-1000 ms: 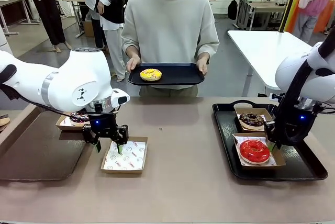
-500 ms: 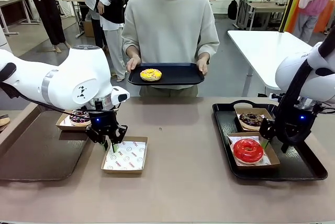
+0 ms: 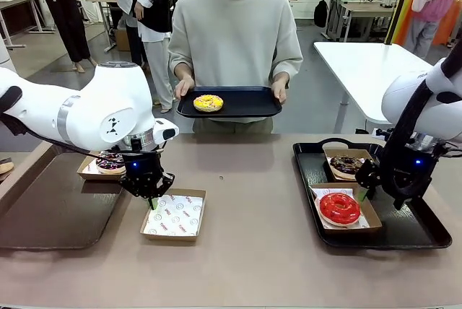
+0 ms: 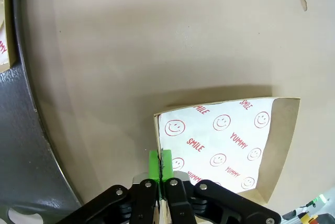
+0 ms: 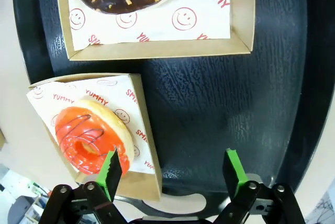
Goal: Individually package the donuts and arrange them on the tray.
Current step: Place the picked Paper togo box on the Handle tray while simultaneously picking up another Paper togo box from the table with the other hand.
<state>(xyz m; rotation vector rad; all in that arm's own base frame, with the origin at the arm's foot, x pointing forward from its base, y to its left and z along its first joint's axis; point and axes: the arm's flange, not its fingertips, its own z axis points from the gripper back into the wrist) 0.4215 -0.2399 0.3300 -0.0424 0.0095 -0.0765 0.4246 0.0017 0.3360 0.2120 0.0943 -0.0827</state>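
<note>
A brown table (image 3: pixel 253 251) stretched between the robot and a person (image 3: pixel 234 35) standing at its far side. The person held a black serving tray (image 3: pixel 238 103) with both hands, and the yellow donut (image 3: pixel 208 102) with sprinkles sat on its left part.

On the robot's left, the left gripper (image 3: pixel 151 201) had its green-padded fingers pressed together on the left wall of an empty cardboard box (image 3: pixel 174 215), which was lined with white paper printed with red smiley faces. In the left wrist view, the green pads (image 4: pixel 155 164) met on the edge of that box (image 4: pixel 282 140), pinching it. Behind the left arm, the dark purple donut (image 3: pixel 110 162) with coloured sprinkles rested in its own box on a dark tray (image 3: pixel 50 211).

On the robot's right, a black tray (image 3: pixel 419 229) lay on the table and carried two boxes. The chocolate-brown donut (image 3: pixel 347 164) sat in the far box, and the glossy red donut (image 3: pixel 339 208) sat in the nearer one, which was turned at an angle. The right gripper (image 3: pixel 395 193) hung just beside the red donut's box with its fingers spread apart and nothing between them. The right wrist view showed the fingers (image 5: pixel 111 169) wide over the tray (image 5: pixel 209 109), one tip over the edge of the red donut's box (image 5: pixel 144 145).
</note>
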